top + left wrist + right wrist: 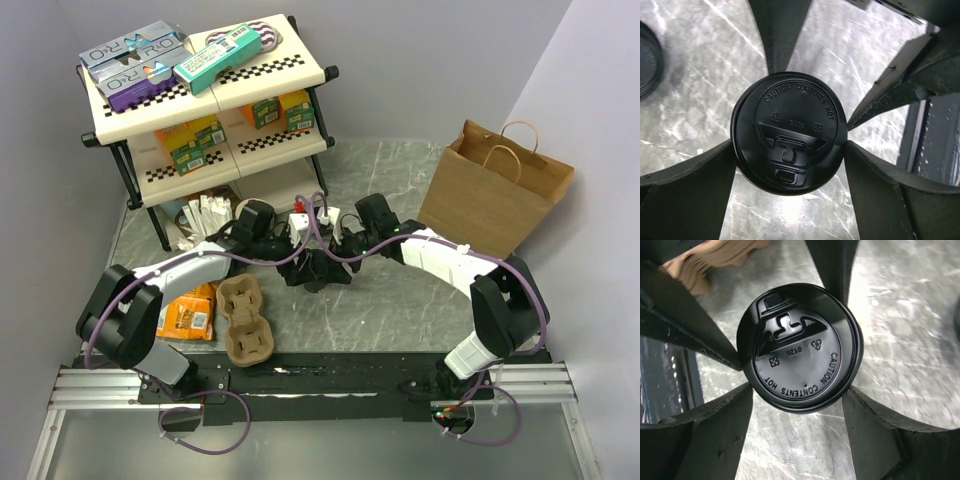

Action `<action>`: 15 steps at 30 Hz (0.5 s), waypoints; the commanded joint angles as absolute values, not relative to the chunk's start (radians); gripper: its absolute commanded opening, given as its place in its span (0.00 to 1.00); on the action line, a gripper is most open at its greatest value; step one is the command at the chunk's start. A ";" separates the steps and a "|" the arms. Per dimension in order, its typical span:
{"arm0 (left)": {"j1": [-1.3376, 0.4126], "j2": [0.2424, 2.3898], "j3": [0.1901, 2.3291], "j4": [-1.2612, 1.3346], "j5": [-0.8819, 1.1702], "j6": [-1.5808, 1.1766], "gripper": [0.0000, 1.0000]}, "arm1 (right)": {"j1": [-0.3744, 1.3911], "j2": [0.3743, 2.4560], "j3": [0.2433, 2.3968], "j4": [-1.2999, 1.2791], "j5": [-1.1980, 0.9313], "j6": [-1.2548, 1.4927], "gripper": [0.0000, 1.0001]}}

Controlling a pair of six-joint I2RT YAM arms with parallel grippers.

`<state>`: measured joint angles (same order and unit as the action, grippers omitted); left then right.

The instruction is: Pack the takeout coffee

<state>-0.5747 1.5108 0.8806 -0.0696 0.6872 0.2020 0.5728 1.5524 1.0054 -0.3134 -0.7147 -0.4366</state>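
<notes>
Two arms are meeting over the middle of the table [400,300] in the top view. The left gripper [300,266] and right gripper [336,262] are crowding together between the pulp carrier [245,320] and the paper bag [495,190].

From the left wrist, the takeout coffee [789,132] is standing upright on the marble, black lid facing the camera. The jaws are spreading wide either side, edges meeting the rim; whether they are squeezing, I cannot tell.

From the right wrist, that gripper is straddling the same lid just as wide, its grip equally unclear.
</notes>
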 commanded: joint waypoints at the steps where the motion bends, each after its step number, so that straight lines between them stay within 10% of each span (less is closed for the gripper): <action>1: -0.658 1.624 0.894 -0.126 0.446 0.166 0.75 | 0.664 1.594 1.006 -0.245 -0.565 -0.495 0.75; 15: -0.631 1.519 1.003 -0.114 0.692 0.149 0.99 | 0.644 1.463 1.035 -0.344 -0.606 -0.479 0.98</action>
<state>-0.5896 1.5101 0.9031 -0.0963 0.6163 0.1490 0.5690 1.5227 1.0061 -0.3290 -0.5781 -0.3912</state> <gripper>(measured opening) 0.991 0.941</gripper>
